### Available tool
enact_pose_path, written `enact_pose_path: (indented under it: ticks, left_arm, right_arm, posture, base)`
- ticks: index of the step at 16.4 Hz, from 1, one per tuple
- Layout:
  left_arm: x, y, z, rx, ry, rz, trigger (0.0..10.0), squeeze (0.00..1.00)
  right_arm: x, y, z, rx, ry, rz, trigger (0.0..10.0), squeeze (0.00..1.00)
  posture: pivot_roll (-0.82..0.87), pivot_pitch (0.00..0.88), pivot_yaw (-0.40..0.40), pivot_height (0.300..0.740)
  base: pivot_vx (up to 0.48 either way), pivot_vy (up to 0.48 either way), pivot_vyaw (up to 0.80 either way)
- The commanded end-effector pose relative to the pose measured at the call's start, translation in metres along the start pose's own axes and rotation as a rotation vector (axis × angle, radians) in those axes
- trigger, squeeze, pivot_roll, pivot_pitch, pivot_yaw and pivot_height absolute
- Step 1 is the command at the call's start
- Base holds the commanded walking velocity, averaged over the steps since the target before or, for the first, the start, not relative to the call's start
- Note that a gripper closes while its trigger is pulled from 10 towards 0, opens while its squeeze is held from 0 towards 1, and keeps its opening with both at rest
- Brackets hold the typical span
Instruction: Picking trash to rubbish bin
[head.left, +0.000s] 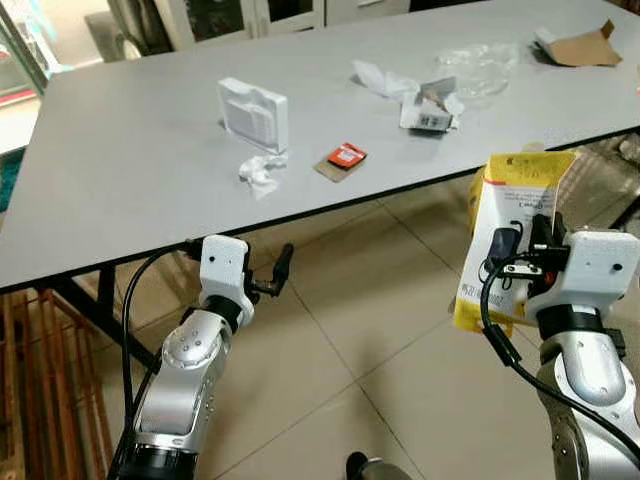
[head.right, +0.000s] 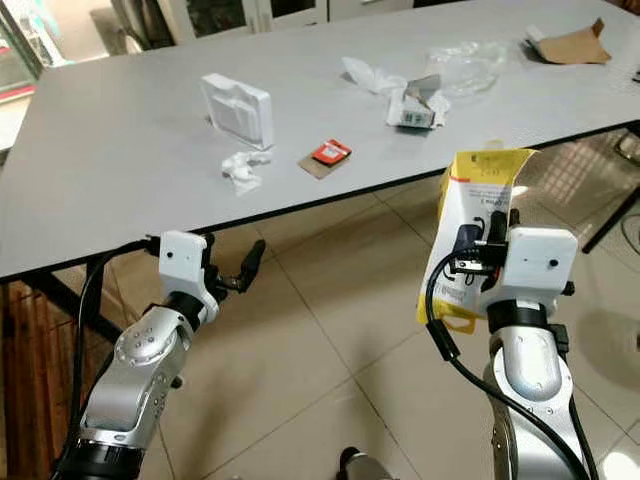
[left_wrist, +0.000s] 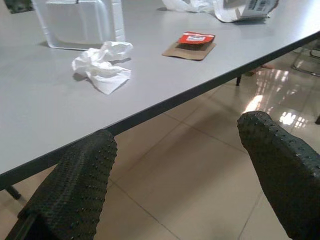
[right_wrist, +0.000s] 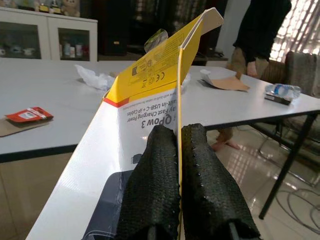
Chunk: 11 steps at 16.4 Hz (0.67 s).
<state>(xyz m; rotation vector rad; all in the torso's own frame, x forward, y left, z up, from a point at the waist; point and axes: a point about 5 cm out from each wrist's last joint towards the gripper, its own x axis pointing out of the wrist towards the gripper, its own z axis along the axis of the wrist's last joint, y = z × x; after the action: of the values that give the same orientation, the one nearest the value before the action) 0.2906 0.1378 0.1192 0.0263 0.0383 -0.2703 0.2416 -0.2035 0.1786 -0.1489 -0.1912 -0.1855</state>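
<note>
tightly pinched in right tool (right_wrist: 179, 175): yellow package (head.left: 505, 230)

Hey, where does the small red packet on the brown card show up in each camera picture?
Left eye view: red packet at mid-table near the front edge.
Right eye view: same spot.
Left wrist view: beyond the table edge, past the open left pincer.
Right wrist view: at the picture's left edge.
Shared landmark: grey table.

I cannot read the fine print on the yellow box (head.left: 512, 240); the right gripper (head.left: 535, 235) covers its lower face. The brown card (head.left: 578, 47) at far right is not cut by the edge. The person (right_wrist: 263, 30) is cut off above the waist.
</note>
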Motion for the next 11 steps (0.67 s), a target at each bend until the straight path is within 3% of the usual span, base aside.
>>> enact_pose_path:
  ticks: [1, 3, 6, 11]
  left_arm:
    - [-0.0001, 0.0020, -0.0009, 0.008, 0.006, 0.007, 10.0, 0.00]
    - [0.0003, 0.0021, -0.0007, 0.010, 0.006, 0.006, 10.0, 0.00]
    - [0.0006, 0.0020, -0.0008, 0.006, 0.009, 0.005, 10.0, 0.00]
    - [0.0014, 0.0016, -0.0013, 0.007, 0.010, 0.003, 10.0, 0.00]
  right_arm:
    - [-0.0011, 0.0003, -0.0024, -0.002, 0.013, 0.001, 0.0, 0.00]
    - [-0.0009, 0.0004, -0.0024, -0.004, 0.013, 0.000, 0.0, 0.00]
    - [-0.0009, 0.0005, -0.0028, 0.001, 0.017, -0.001, 0.0, 0.00]
    - [-0.0005, 0.0008, -0.0034, 0.000, 0.019, 0.000, 0.0, 0.00]
  posture:
    - [-0.08, 0.114, 0.050, 0.740]
    - [-0.08, 0.113, 0.051, 0.740]
    - [-0.08, 0.113, 0.051, 0.740]
    - [-0.08, 0.113, 0.048, 0.740]
  base:
    - [0.000, 0.000, -0.80]
    - [0.000, 0.000, -0.80]
    - [0.000, -0.307, -0.80]
    - [0.000, -0.480, -0.80]
